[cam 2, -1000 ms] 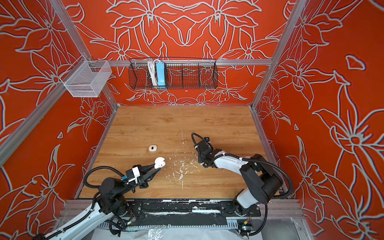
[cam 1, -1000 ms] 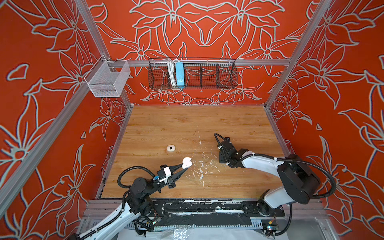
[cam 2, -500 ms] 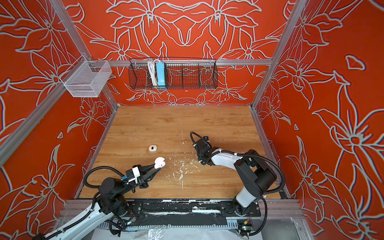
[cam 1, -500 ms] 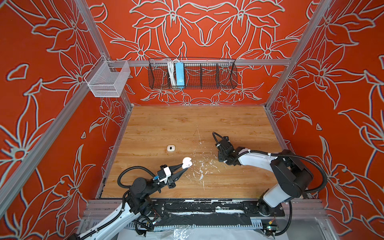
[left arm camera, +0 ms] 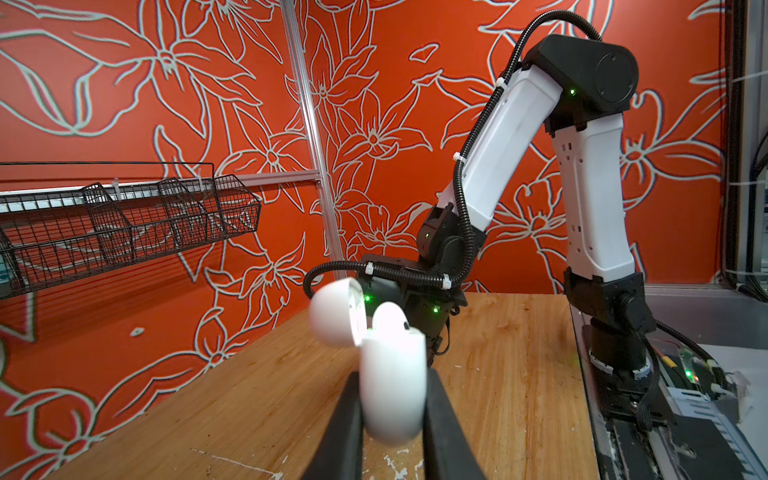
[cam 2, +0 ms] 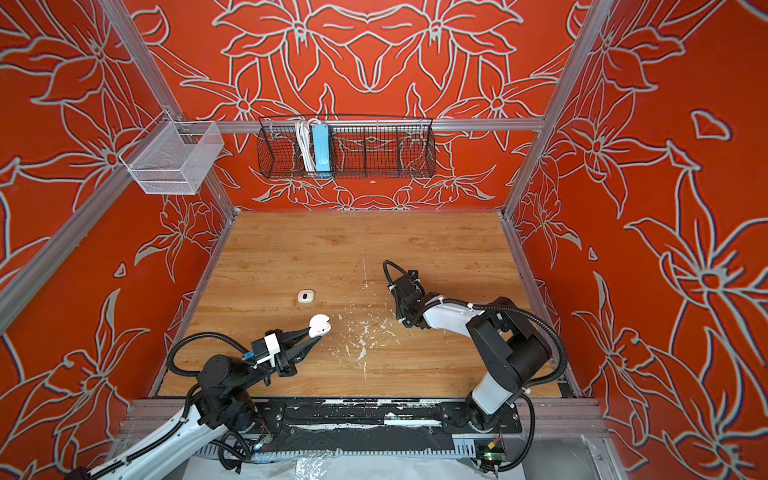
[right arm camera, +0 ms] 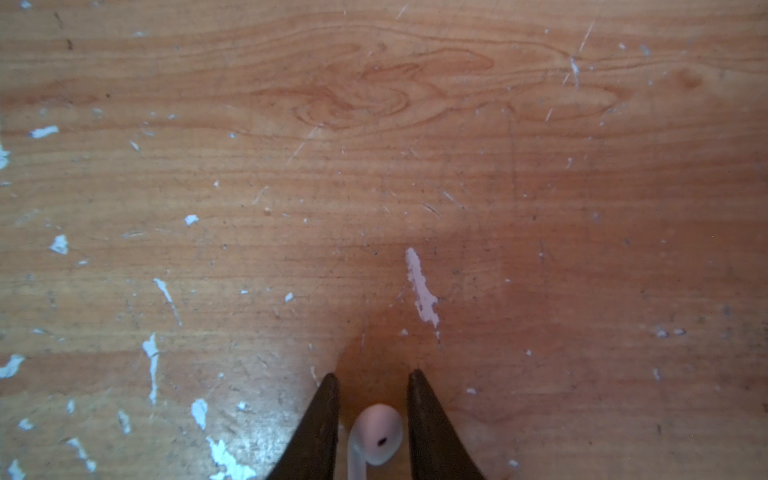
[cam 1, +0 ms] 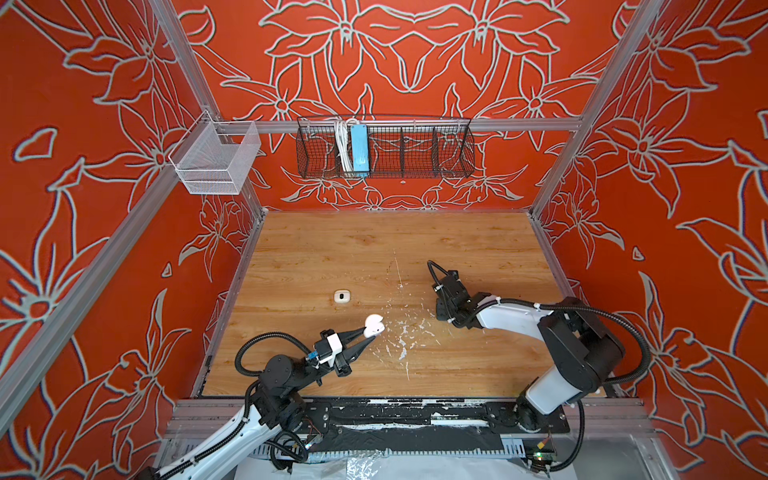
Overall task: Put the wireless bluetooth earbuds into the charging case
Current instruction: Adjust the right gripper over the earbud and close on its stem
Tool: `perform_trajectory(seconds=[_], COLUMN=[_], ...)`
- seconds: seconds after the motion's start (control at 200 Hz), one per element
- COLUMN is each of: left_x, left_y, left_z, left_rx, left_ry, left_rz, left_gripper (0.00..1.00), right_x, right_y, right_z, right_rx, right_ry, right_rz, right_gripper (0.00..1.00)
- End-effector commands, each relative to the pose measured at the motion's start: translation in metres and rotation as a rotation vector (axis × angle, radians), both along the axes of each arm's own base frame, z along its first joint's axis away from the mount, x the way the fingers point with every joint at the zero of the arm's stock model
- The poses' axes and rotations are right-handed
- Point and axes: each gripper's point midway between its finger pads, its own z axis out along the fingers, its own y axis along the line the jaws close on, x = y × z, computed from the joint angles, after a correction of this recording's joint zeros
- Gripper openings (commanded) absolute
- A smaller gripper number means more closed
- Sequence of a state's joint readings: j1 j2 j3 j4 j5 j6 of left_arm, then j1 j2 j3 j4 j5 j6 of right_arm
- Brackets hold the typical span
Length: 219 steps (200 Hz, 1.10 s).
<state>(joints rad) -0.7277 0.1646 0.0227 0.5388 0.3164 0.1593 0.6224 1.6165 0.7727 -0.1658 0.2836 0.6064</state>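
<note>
Left gripper (cam 1: pixel 371 333) clamps the one round case (left arm camera: pixel 392 374), lid up, one earbud (left arm camera: pixel 390 319) inside. Right gripper (right arm camera: pixel 372 374) straddles the second earbud (right arm camera: pixel 380 432) (pinched or not, I can't tell).

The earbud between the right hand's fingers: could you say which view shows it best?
Right wrist view: the earbud sits close-up between the right hand's fingers. Both top views hide it under that hand; the left wrist view misses it.
</note>
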Motion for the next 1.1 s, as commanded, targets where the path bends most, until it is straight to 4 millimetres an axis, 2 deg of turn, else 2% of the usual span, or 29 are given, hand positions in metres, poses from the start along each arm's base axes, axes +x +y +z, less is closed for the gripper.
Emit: perform_trajectory(seconds=[0.0,0.1,0.2,0.355,0.786,1.091], left_x=[-0.005,-0.005,-0.004,-0.005,-0.005,-0.006], left_y=[0.001,0.001,0.001,0.000,0.001,0.001], left_z=[0.013,0.013,0.012,0.012,0.013,0.014], left_rx=[-0.021,-0.022,-0.020,-0.019,-0.021,-0.022], left_ry=[-0.034,-0.035,-0.033,-0.033,-0.035,-0.038], left_rz=[-0.011,-0.010,-0.009,-0.012,-0.011,-0.017], left_gripper=[0.00,0.00,0.00,0.00,0.00,0.00], right_x=[-0.018,-0.021,-0.023,-0.026,-0.027,-0.028], right_y=[-0.009,-0.011,-0.013,-0.014,-0.013,-0.005], right_z=[-0.020,-0.018,-0.015,-0.014,-0.019,-0.002], right_rx=[-0.013,-0.006,-0.004,0.008,0.024,0.148], right_ry=[0.078,0.074,0.064,0.060,0.059,-0.003], right_rz=[-0.005,-0.010,-0.013,-0.010,-0.019,-0.049], right_gripper=[0.29,0.30,0.35,0.35,0.24,0.18])
